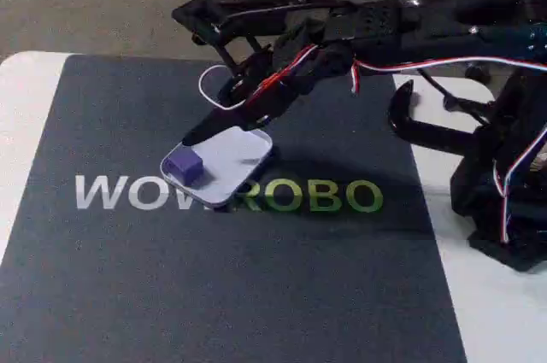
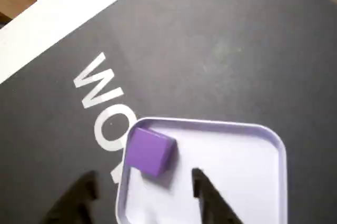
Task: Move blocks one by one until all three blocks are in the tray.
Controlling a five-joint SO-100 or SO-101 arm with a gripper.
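Purple and matte, a small cube (image 1: 185,164) is seen resting in a shallow pale lavender rectangular tray (image 1: 242,151), with the black two-finger gripper (image 2: 145,190) spread open, empty, above it.

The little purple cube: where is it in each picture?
Fixed view: the small matte purple cube sits at the left end of the shallow pale lavender tray.
Wrist view: the cube lies in the tray's upper-left corner.
Shared landmark: the white letters "WO" beside the tray.
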